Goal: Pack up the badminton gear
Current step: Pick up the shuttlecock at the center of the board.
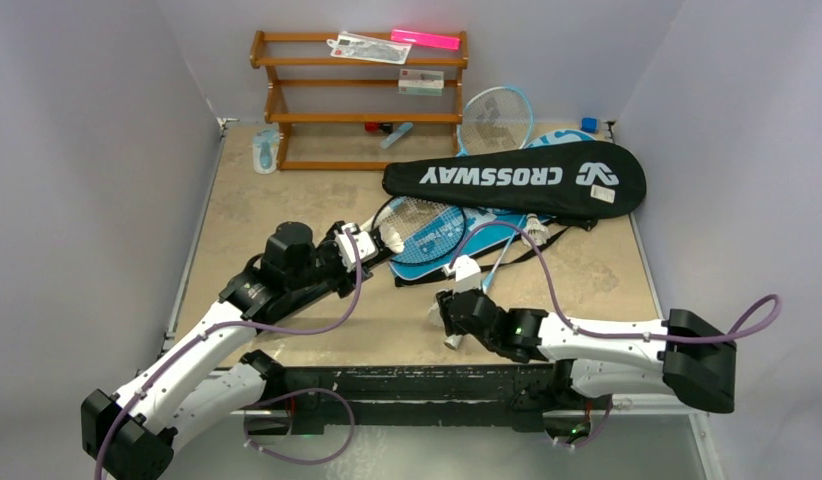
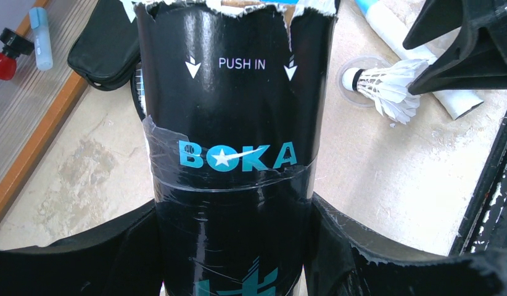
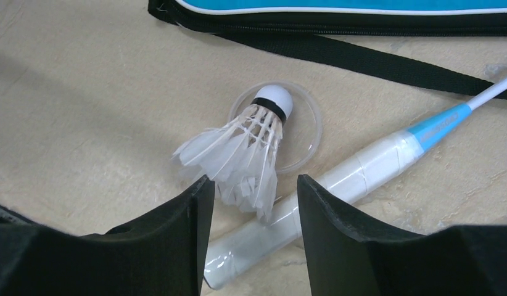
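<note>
Shuttlecock [image 3: 254,145] first: it lies on its side on the counter [image 1: 287,210], near the middle of the near edge. Its cork head rests on a clear round lid [image 3: 309,132] and its white feathers point toward my right tool [image 3: 254,185]. That tool is spread, one finger on each side of the feather tips. A gap shows between one finger and the feathers, and I cannot tell whether the other finger touches them. Nothing is pinched there.

Just beside the shuttlecock, on its right, lies the white-wrapped handle [image 3: 356,176] of a racket, with a light-blue collar and a thin shaft running off to the far right. Beyond both is the blue racket cover [image 3: 362,5], edged in black, with a black strap [image 3: 393,61] trailing across the counter.

My left tool [image 2: 232,203] is pinching the black tube [image 2: 232,105], a finger pressed against each side of the barrel. The tube points away from my wrist. Its torn far rim carries "PUSH IN" between two arrows, "BOKA" sits in blue below that, and clear tape wraps the middle.

From above, this tool sits left of centre, just left of the blue cover, where a black racket head [image 1: 417,215] lies on top of it. The black "CROSSWAY" cover [image 1: 517,178] lies farther back on the right. Behind it a light-blue racket [image 1: 497,118] stands beside the wooden rack [image 1: 287,100] at the far side.
</note>
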Robot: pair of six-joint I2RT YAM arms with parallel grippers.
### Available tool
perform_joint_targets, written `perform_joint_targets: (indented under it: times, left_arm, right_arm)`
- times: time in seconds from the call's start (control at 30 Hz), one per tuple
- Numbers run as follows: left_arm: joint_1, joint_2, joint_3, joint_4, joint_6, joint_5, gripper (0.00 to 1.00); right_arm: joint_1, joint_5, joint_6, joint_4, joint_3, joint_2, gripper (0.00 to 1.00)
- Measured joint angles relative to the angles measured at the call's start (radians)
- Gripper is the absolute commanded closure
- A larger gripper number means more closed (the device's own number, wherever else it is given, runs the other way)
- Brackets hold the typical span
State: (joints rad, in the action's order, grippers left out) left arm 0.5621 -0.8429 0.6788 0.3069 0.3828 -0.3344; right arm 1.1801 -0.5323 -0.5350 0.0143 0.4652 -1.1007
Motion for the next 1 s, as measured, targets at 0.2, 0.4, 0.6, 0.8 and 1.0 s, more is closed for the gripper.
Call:
perform_joint_targets:
  times: [0.2,0.4,0.6,0.8,1.0]
  left_arm:
    - [0.0,0.0,0.0,0.0,0.001,-0.003,0.5]
    - [0.0,-0.003,0.0,-0.001,0.001,-0.007,0.5]
    - [0.0,-0.011,0.0,-0.005,0.002,-0.011,0.5]
    - [0.0,-0.011,0.0,-0.007,0.003,-0.055,0.5]
    - [0.0,-0.011,0.0,-0.011,0.005,-0.114,0.51]
  right_arm:
    - [0.005,-0.04,0.005,-0.051,0.007,-0.119,0.6]
    - [0.025,-0.079,0.004,-0.066,0.021,-0.175,0.83]
    - [0.03,-0.087,-0.003,-0.041,0.029,-0.053,0.93]
    - [0.03,-0.07,-0.034,0.08,0.04,0.215,1.0]
    - [0.03,-0.043,-0.074,0.26,0.161,0.336,1.0]
